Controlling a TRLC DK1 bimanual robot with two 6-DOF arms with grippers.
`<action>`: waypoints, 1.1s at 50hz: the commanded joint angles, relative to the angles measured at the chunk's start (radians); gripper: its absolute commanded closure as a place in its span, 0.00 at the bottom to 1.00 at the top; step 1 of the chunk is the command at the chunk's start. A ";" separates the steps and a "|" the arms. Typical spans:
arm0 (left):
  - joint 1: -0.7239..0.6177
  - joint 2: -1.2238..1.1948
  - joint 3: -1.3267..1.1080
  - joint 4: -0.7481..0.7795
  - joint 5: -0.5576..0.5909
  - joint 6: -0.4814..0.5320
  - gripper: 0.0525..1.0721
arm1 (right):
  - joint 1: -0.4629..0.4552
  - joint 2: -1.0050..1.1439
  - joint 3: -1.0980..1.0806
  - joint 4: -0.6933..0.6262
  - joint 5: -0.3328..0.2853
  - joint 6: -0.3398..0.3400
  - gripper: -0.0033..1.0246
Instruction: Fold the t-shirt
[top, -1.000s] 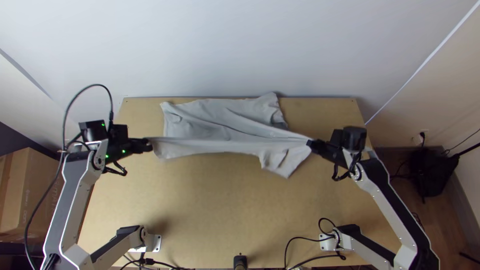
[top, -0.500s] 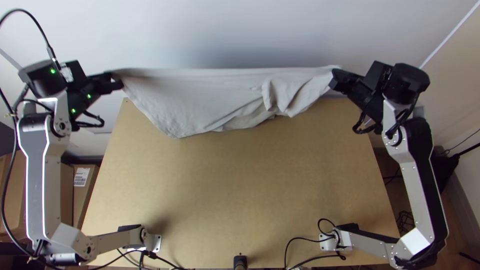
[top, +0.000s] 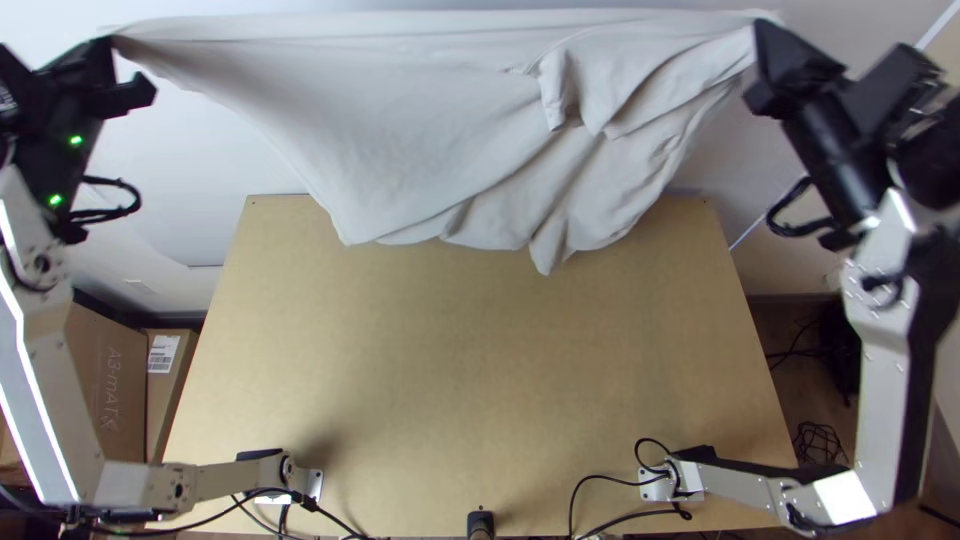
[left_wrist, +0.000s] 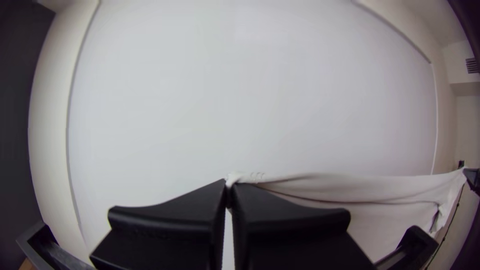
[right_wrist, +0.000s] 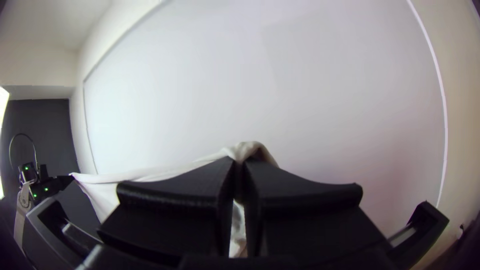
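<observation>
Left arm (top: 35, 370) bent outward at the elbow past the table (top: 480, 350), forearm raised toward the far wall; left gripper (top: 112, 42) held high, beyond the table's far left corner. Right arm (top: 885, 400) bent likewise on its own side, right gripper (top: 762, 28) held high beyond the far right corner. In the left wrist view, a shirt corner is pinched between closed-up fingertips; in the right wrist view, a gathered bit is pinched the same way. Shirt (top: 400, 120) stretched taut along its top edge between both, body hung below in folds, bunched toward the right.
</observation>
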 joint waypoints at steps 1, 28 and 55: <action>0.036 -0.152 0.010 0.052 -0.064 -0.028 0.98 | 0.005 -0.170 0.051 0.035 0.051 0.002 0.97; 0.013 -0.508 -0.128 -0.080 -0.077 -0.069 0.98 | 0.039 -0.494 0.002 -0.212 0.007 0.010 0.97; -0.078 -0.623 -1.404 0.216 0.002 -0.183 0.98 | 0.114 -0.621 -1.331 0.148 -0.119 0.280 0.97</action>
